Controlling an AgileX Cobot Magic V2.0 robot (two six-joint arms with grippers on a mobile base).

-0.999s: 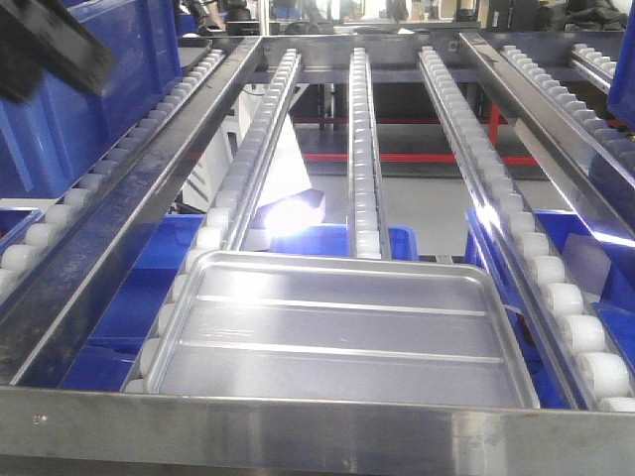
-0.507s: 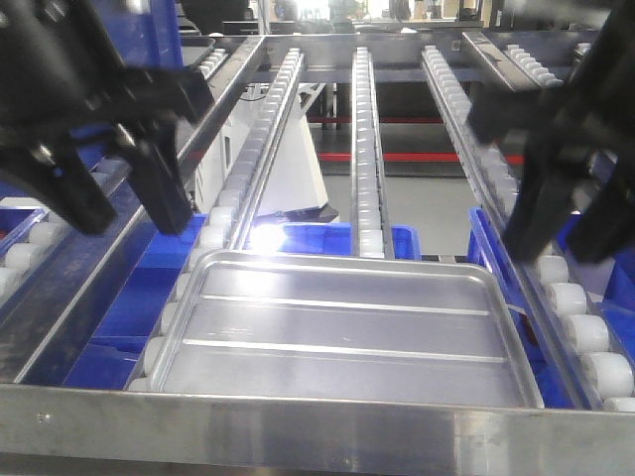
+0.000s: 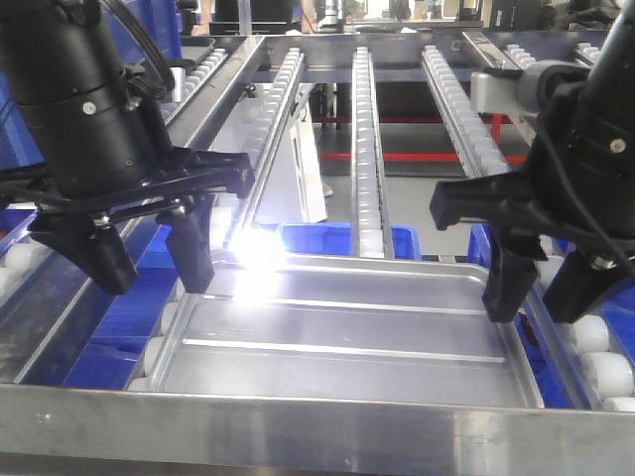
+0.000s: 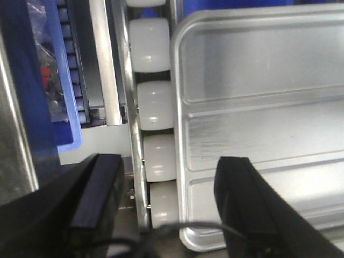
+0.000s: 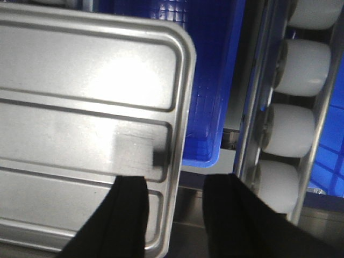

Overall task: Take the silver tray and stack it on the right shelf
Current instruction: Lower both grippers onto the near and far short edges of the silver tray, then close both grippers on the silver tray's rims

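Observation:
The silver tray (image 3: pixel 347 332) lies flat on a roller rack, just behind the rack's steel front rail (image 3: pixel 298 428). My left gripper (image 3: pixel 151 266) is open at the tray's left side. In the left wrist view it (image 4: pixel 172 185) straddles the left rim of the tray (image 4: pixel 258 107), one finger over the base and the other outside the white rollers (image 4: pixel 156 105). My right gripper (image 3: pixel 538 293) is open at the right side. In the right wrist view it (image 5: pixel 180 215) straddles the right rim of the tray (image 5: pixel 80 107). The right shelf is out of view.
Three narrow roller tracks (image 3: pixel 363 139) run back from the tray. Blue bins (image 3: pixel 342 238) sit below the rack, one showing under the tray's corner (image 5: pixel 209 80). Large white rollers (image 3: pixel 600 372) line the right side, and a steel side rail (image 3: pixel 99 297) runs along the left.
Both arms have come down into view from above and now sit lower at the tray's left and right rims. The tray has not moved.

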